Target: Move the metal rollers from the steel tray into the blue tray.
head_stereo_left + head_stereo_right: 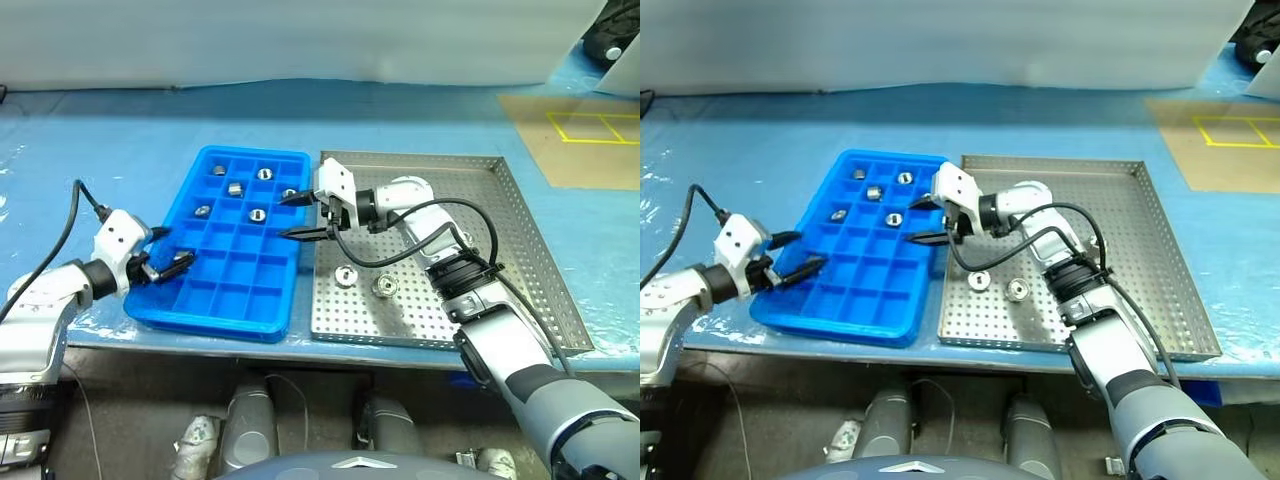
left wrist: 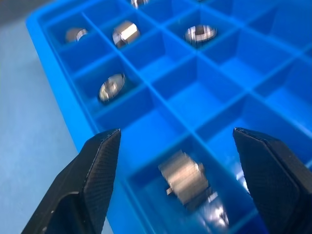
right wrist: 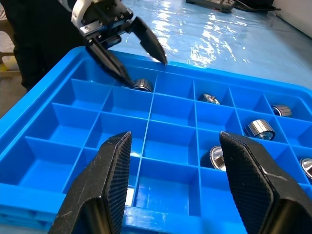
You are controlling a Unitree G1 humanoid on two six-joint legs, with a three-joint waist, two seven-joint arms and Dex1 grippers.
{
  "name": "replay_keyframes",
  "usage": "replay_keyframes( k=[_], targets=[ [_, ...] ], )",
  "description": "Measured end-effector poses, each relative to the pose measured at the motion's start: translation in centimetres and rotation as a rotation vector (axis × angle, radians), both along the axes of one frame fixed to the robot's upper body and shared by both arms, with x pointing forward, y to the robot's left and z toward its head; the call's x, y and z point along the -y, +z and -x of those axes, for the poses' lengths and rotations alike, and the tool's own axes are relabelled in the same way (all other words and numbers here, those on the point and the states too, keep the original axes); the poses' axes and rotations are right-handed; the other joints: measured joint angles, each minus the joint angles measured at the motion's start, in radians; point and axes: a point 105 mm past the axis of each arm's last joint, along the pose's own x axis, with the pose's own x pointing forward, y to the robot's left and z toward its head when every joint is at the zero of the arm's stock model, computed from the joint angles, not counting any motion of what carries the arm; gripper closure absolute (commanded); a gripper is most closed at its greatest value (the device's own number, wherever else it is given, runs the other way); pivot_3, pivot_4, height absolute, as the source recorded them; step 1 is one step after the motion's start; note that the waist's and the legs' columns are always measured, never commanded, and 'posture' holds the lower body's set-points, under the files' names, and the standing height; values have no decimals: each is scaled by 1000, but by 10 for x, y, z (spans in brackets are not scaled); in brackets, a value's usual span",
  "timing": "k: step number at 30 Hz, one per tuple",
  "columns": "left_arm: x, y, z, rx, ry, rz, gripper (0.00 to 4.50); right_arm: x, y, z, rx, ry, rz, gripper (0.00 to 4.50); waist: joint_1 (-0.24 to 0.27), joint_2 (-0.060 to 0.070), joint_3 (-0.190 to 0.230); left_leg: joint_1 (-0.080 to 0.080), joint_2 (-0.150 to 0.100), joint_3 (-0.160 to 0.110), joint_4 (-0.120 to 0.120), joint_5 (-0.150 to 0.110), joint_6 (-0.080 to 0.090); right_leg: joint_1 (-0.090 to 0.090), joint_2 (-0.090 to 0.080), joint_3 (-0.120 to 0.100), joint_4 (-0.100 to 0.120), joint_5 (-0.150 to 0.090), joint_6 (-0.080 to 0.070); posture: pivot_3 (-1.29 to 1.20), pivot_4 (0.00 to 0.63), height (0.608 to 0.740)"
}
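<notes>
With roller [image 2: 184, 178] dropped, left gripper [image 2: 175, 146] gapes empty.

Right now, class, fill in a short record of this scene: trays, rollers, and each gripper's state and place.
blue tray: left of the steel tray, gridded compartments
rollers in blue tray: several, including one lying in the compartment below the left gripper
rollers on steel tray: three, two near the front and one partly hidden by the right arm
left gripper: open, over the blue tray's left edge
right gripper: open, empty, over the blue tray's right edge

Glossy blue plastic tray [image 1: 240, 295], shiny metal rollers [image 1: 345, 277], matt perforated steel tray [image 1: 520, 215].
</notes>
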Motion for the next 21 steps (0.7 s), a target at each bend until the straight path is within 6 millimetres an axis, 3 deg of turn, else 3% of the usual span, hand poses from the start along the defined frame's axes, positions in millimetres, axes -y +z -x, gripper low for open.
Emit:
replay_keyframes(
  k=[7,10,14,17,21],
  targets=[
    [61,50,-26,135,-211,86,637,15,1,-3,10,-59,4,1541,-2,0,0,0,1,0,6,0,0,1,0,0,4,0,0,-27,150,740],
    [88,65,-40,160,-322,104,637,32,-1,-7,4,-134,10,1541,-14,0,0,0,-1,0,8,0,0,2,-1,2,5,0,0,-103,150,740],
    [119,43,-52,59,-467,81,637,59,3,-7,18,-239,16,1541,-37,-1,0,0,-2,0,8,2,-3,2,0,3,4,0,0,-227,150,740],
    [142,20,-50,-51,-627,36,637,78,3,-1,21,-317,24,1541,-60,-1,0,0,-2,0,7,2,-3,1,0,4,3,0,0,-290,150,740],
    [168,14,-53,-83,-784,-22,637,98,3,5,21,-423,27,1541,-88,-1,0,0,-1,0,7,2,-3,1,0,4,3,0,0,-453,150,740]
  ],
)
